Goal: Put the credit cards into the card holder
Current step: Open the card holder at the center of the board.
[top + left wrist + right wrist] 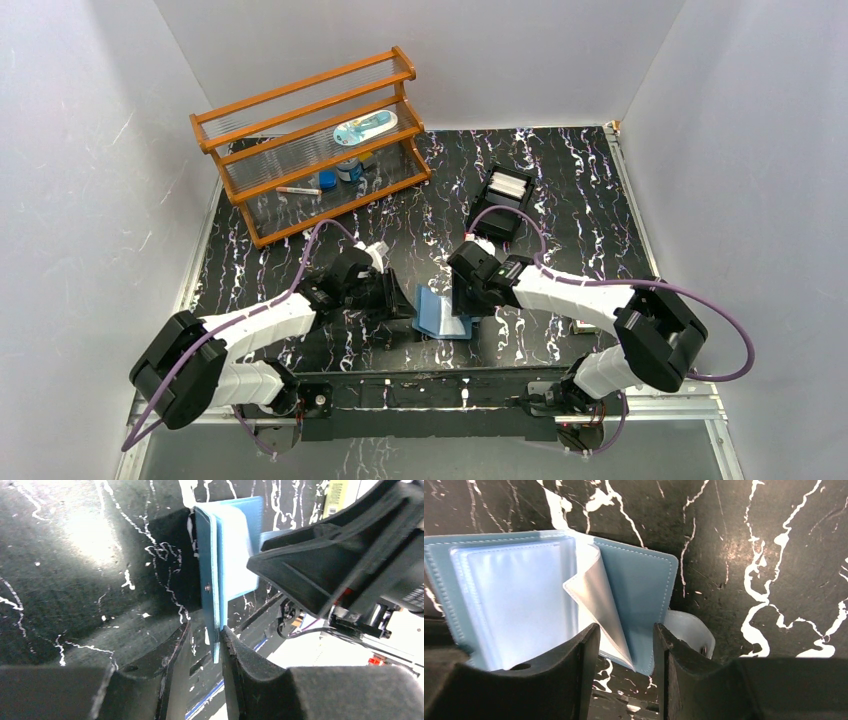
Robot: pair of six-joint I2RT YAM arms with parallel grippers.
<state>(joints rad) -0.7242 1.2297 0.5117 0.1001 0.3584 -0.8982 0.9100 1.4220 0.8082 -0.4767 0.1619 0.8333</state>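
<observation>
Far left, the wooden shelf [300, 110] is sitting well apart from the action. The left arm [250, 325] is stretching low from its near-left base toward the middle of the table [580, 180], with the forearm almost level and the wrist aiming right. The left gripper [205, 635] is standing only narrowly parted, straddling the raised cover of the card holder [447, 318]. That cover's edge is touching one of the fingers [235, 655], and a sliver of gap is showing at the other. So the jaws are flanking the cover, not clamping it.

The card holder is lying open in the near middle, right between the two grippers. Its left cover is standing up on edge and its right cover is lying flat. The fold is running roughly near to far, and the lighter blue inside is facing up and right.

The right arm [570, 290] is coming in from the near-right base. Its elbow is bending out to the right, its forearm is reaching left, and its wrist is tipping down over the holder. The right gripper [626, 640] is hanging about half open, holding nothing. A clear sleeve [596, 600] is curling up into the gap between its fingers, and I cannot tell whether it is touching them. The snap tab [691, 632] is poking out beside the flat cover.

Farther back and right, the black tray [495, 215] is holding the credit cards [510, 185]. They are showing as pale rectangles, well apart from the holder.
</observation>
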